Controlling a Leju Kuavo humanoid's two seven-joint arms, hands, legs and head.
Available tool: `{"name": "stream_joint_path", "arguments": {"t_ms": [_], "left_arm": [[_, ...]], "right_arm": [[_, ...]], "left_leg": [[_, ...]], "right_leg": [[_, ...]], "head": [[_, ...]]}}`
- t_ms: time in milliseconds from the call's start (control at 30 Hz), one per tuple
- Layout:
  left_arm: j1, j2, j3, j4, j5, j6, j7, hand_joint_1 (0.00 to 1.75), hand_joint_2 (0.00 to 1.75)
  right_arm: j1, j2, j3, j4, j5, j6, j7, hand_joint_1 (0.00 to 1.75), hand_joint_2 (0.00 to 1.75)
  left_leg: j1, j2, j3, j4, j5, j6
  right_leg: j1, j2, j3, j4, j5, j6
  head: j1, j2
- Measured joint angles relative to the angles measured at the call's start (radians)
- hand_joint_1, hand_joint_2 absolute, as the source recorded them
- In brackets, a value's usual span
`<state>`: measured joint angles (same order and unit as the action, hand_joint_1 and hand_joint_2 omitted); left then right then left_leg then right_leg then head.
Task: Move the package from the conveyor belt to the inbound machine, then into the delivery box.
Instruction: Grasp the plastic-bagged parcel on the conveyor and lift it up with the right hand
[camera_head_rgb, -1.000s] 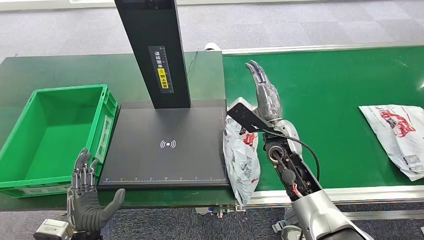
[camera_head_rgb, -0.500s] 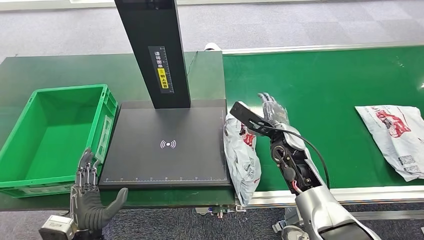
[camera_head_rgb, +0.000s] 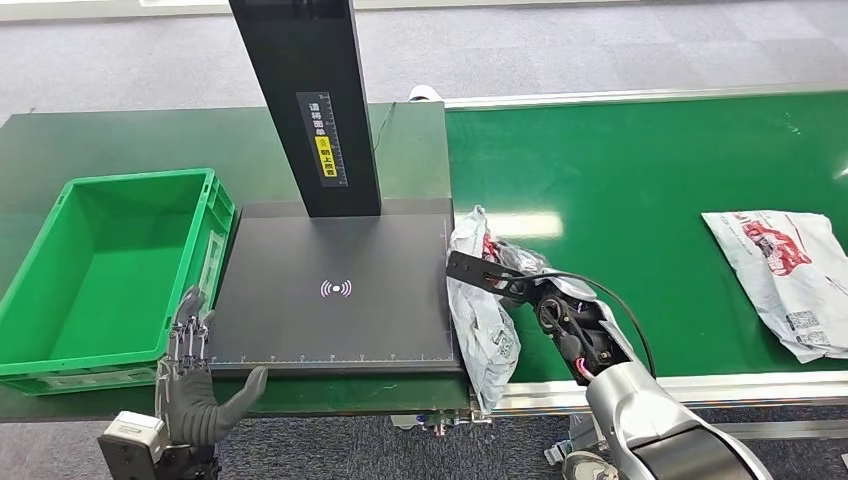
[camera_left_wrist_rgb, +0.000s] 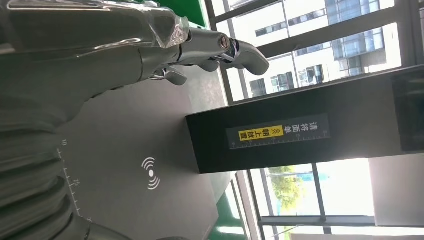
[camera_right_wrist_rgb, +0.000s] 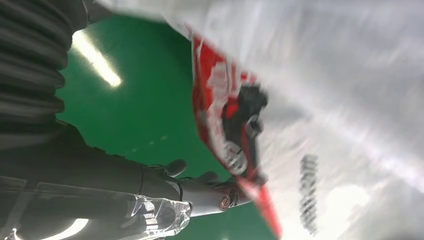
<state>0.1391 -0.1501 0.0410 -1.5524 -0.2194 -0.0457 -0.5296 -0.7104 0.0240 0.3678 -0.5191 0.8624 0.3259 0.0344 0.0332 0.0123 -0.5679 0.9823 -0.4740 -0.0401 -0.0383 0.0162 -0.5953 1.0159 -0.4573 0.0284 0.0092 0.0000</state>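
Note:
A white package with red print (camera_head_rgb: 482, 312) lies at the left end of the green conveyor belt (camera_head_rgb: 650, 180), against the edge of the inbound machine's black plate (camera_head_rgb: 335, 290). My right hand (camera_head_rgb: 513, 261) is low on the package's belt side, and its dark fingers (camera_right_wrist_rgb: 200, 192) stretch out to touch the package's (camera_right_wrist_rgb: 320, 115) red-printed edge; nothing is clasped. My left hand (camera_head_rgb: 195, 395) stands upright at the plate's near left corner with fingers (camera_left_wrist_rgb: 220, 47) apart, holding nothing. The green delivery box (camera_head_rgb: 40, 255) sits left of the plate.
A second white package (camera_head_rgb: 785, 270) lies on the belt at the far right. The machine's black column (camera_head_rgb: 305, 100) rises from the back of the plate. A metal rail (camera_head_rgb: 700, 388) runs along the belt's near edge.
My right hand has come down from above the belt onto the package. My left hand has barely moved. The far package has drifted slightly left.

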Motion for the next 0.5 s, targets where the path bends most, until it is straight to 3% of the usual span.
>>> {"name": "stream_joint_path", "arguments": {"t_ms": [133, 267, 500], "left_arm": [[-0.013, 0.007, -0.002, 0.014, 0.011, -0.004, 0.0, 0.0, 1.75], [-0.021, 0.017, -0.002, 0.024, 0.02, -0.008, -0.001, 0.0, 1.75], [-0.019, 0.028, -0.003, 0.031, 0.03, -0.009, -0.008, 0.0, 1.75]], "right_arm": [[-0.011, -0.004, 0.019, 0.019, -0.033, 0.063, -0.118, 1.75, 1.75], [-0.025, -0.013, 0.033, 0.031, -0.066, 0.095, -0.189, 1.75, 1.75], [-0.036, -0.024, 0.057, 0.042, -0.099, 0.103, -0.223, 1.75, 1.75]], "left_leg": [[0.0, 0.001, 0.0, 0.0, 0.0, 0.0], [0.0, 0.003, 0.0, 0.0, 0.0, 0.0], [0.0, 0.005, 0.001, 0.0, 0.0, 0.0]], "right_leg": [[0.0, 0.0, 0.0, 0.0, 0.0, 0.0], [0.0, 0.002, -0.001, 0.0, 0.0, 0.0], [0.0, 0.003, -0.001, 0.0, 0.0, 0.0]], "head": [[0.0, 0.0], [0.0, 0.0], [0.0, 0.0]]}}
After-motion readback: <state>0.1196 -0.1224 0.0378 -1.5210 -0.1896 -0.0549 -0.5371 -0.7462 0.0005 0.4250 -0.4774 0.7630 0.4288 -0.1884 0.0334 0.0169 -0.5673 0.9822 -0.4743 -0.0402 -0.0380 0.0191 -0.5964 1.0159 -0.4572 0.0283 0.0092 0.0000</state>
